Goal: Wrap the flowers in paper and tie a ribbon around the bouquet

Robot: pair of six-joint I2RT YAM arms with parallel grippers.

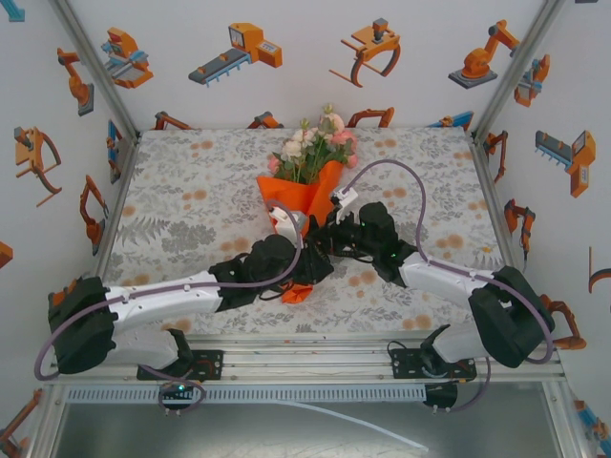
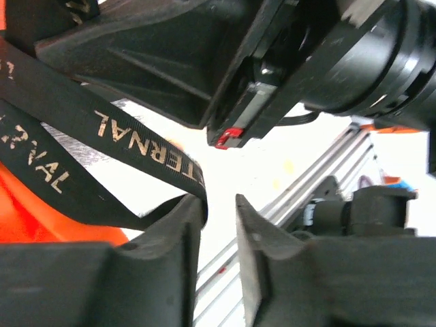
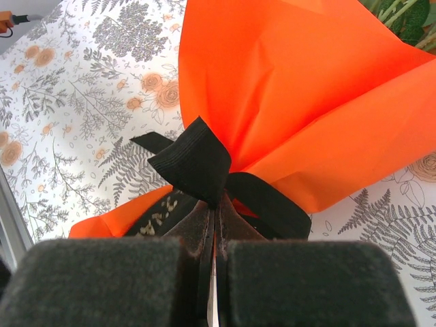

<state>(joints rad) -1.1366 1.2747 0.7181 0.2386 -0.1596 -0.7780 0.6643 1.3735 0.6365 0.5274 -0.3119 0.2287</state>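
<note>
Ribbon (image 3: 194, 163) pinched by R gripper (image 3: 214, 214) at bouquet (image 3: 306, 102) neck; L gripper (image 2: 219, 204) jaws slightly apart.

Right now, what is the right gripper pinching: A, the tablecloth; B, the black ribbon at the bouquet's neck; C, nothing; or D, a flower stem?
B: the right gripper is shut on the black ribbon where it cinches the orange paper.

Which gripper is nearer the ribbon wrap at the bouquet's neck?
Right. The right gripper is pinching the ribbon at the wrap; the left gripper, jaws parted, sits beside a loose strand.
</note>
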